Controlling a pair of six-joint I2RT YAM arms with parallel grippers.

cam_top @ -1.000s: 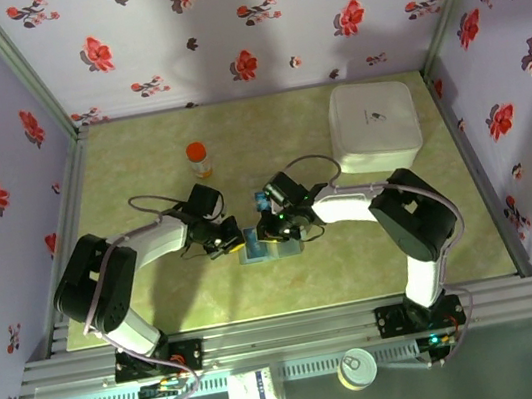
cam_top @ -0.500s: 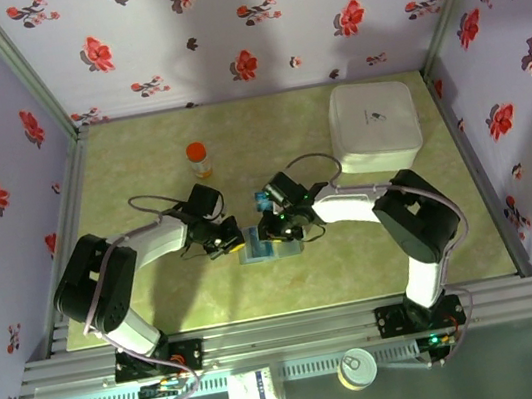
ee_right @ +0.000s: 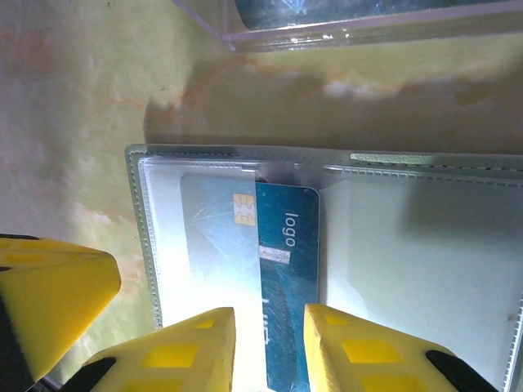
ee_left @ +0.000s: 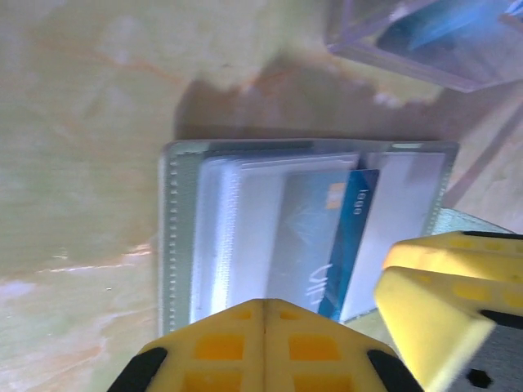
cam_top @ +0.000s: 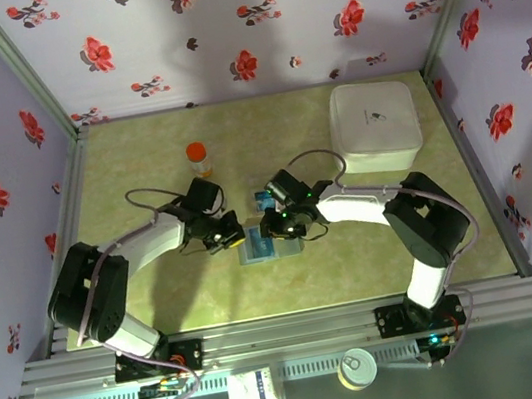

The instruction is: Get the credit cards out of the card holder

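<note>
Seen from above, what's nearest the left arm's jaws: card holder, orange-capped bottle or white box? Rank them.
1. card holder, right at them, mid-table.
2. orange-capped bottle, farther back, slightly left.
3. white box, far back right corner.

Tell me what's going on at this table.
Two robot arms are working on an open card holder in the middle of the table. The left gripper, shut, sits at one edge of it. The right gripper, jaws slightly apart, is at a blue card that is not yet out of its pocket.
</note>
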